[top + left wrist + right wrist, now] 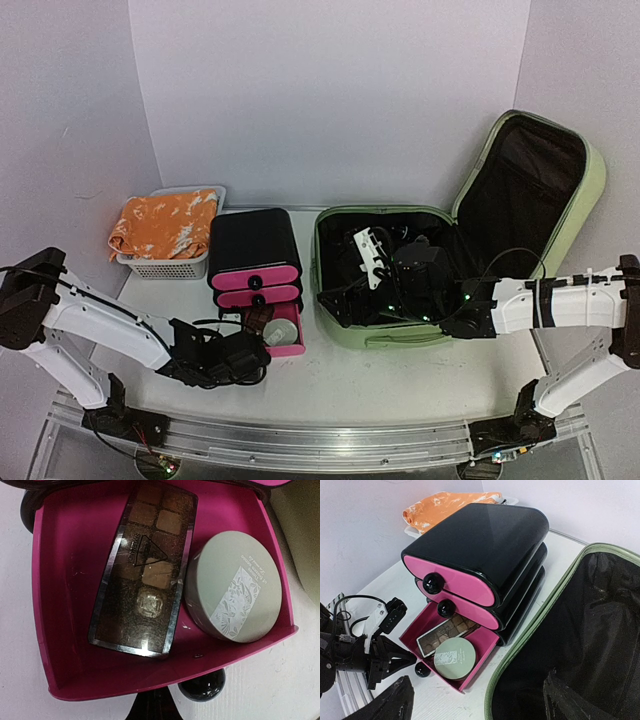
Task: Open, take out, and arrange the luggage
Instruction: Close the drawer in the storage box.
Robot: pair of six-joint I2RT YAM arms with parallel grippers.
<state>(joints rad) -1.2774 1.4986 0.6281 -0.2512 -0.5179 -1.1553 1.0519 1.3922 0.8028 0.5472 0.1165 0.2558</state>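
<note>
Luggage [396,340] open beside black drawer box [253,240]

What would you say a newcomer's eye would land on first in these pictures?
Probably the light-green suitcase lying open at the right, its lid propped up and black lining showing. Next, the black drawer box with pink fronts at the centre, its bottom drawer pulled out with an eyeshadow palette and a round pale-green compact inside. An orange cloth in a white basket brightens the back left.
</note>
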